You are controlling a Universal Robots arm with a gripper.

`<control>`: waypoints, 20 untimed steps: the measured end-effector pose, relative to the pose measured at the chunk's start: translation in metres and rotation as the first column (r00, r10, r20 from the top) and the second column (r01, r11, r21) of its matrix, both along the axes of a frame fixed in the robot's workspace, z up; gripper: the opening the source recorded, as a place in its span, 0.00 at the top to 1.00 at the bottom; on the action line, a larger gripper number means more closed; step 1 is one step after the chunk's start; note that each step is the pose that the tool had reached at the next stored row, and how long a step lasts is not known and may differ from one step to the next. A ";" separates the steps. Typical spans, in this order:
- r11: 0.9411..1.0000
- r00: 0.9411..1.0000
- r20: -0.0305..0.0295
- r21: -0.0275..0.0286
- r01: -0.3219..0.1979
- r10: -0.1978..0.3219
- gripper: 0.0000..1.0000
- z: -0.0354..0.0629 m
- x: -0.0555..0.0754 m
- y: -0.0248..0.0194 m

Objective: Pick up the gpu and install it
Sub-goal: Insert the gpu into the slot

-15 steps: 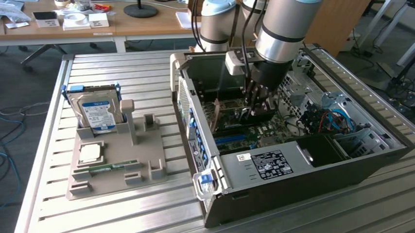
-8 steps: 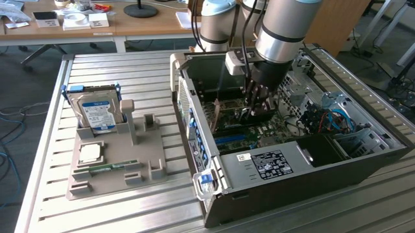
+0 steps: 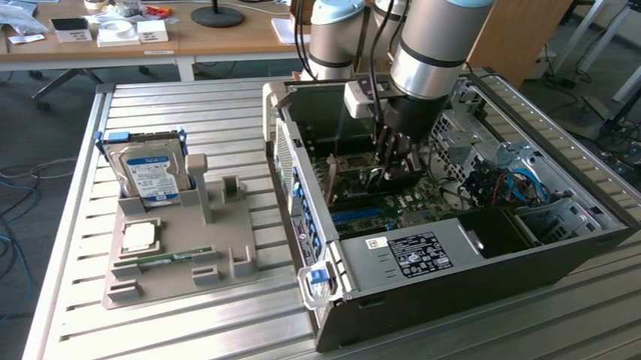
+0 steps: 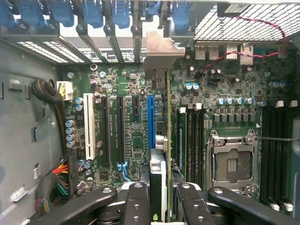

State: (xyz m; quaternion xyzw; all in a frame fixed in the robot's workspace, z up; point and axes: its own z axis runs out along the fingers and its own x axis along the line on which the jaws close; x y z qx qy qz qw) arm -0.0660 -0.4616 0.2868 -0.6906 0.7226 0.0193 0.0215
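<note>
Slatted metal table (image 3: pixel 200 315) | claw (image 4: pixel 161 194) clamped on gpu (image 4: pixel 168 117) | card upright over motherboard (image 4: pixel 131 140), inside case (image 3: pixel 451 285)

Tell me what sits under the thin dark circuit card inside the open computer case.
The green motherboard, with its blue slot beside the thin dark circuit card. What lies directly beneath is covered by the card itself.

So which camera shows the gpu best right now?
The wrist view: the gpu stands edge-on over the motherboard, clamped by the gripper. The exterior view gives a dark sliver of it under the gripper.
</note>
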 end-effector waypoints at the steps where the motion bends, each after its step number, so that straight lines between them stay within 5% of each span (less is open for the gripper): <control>1: 1.000 1.000 0.000 0.000 0.000 0.000 0.73 -0.0014 0.000 0.0000; 20: 1.000 1.000 0.000 0.000 0.000 0.000 0.73 -0.0070 -0.011 -0.0046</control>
